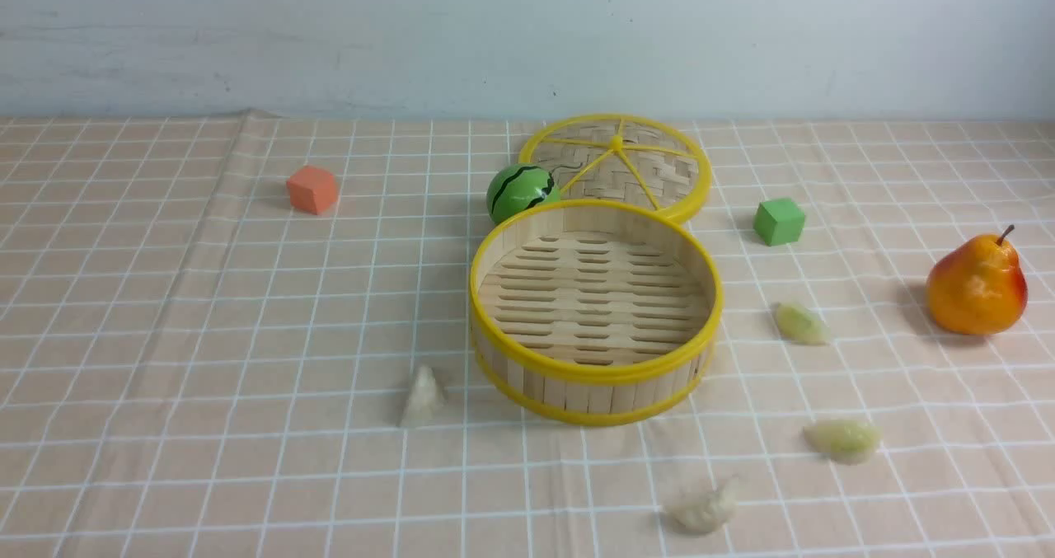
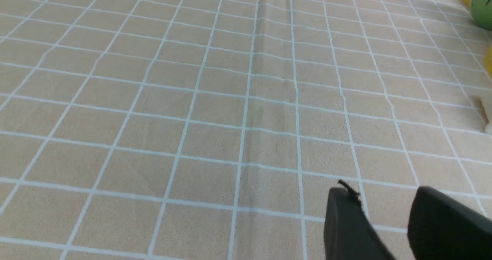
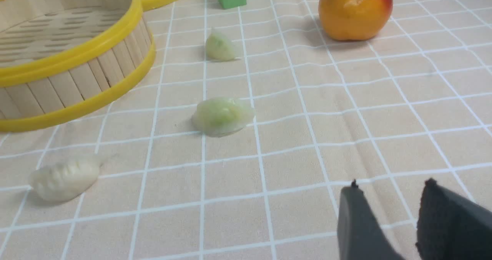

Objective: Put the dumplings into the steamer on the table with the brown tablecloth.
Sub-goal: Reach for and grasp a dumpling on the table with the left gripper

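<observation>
1. Four dumplings rest on the brown tablecloth (image 1: 206, 335) in the front view, all outside the steamer (image 1: 595, 212). The left dumpling (image 1: 422, 397) lies just beside its near-left wall. The far-right dumpling (image 1: 800, 324), middle-right dumpling (image 1: 842, 440) and nearest dumpling (image 1: 705, 506) lie to its right and front.
2. Front view, other items: the lid (image 1: 618, 166) lies flat behind the steamer. The watermelon ball (image 1: 521, 193) sits against the steamer's far-left rim. The orange cube (image 1: 312, 189) stands well apart to the left. The green cube (image 1: 779, 221) and pear (image 1: 977, 286) stand to the right.
3. Left wrist view: the left gripper (image 2: 384, 198) hangs over bare cloth. Its fingers stand moderately apart with nothing between them. The left dumpling (image 2: 488, 116) shows at the picture's edge, well apart from the fingers.
4. Right wrist view: the right gripper (image 3: 392, 194) hangs over the cloth, fingers moderately apart and gripping nothing. The middle-right dumpling (image 3: 223, 116) is the nearest to it. The nearest dumpling (image 3: 64, 178) lies near the steamer (image 3: 96, 72) wall, and the far-right dumpling (image 3: 221, 48) lies between steamer and pear (image 3: 355, 8).
</observation>
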Controlling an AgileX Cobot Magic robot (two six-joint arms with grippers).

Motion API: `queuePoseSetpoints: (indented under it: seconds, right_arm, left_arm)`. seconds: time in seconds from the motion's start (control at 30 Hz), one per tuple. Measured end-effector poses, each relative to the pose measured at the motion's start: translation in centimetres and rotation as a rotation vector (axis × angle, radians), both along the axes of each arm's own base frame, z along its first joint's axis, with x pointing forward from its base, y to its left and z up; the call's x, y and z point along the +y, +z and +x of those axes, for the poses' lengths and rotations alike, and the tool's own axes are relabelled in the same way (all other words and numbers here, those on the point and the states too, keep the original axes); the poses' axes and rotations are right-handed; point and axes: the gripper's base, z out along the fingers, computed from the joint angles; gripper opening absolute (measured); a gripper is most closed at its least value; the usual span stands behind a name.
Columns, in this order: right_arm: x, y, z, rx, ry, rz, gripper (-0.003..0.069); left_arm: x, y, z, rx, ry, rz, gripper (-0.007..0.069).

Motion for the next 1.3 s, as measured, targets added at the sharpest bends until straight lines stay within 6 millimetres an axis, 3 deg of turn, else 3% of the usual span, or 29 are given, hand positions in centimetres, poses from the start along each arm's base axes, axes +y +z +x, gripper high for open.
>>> queuePoseSetpoints:
  seconds: [1.3]
  right_arm:
    - [-0.14,0.00,0.00,0.000,-0.003,-0.041,0.0239]
  left_arm:
    - [0.00,-0.03,-0.01,0.004,0.000,0.000,0.0238]
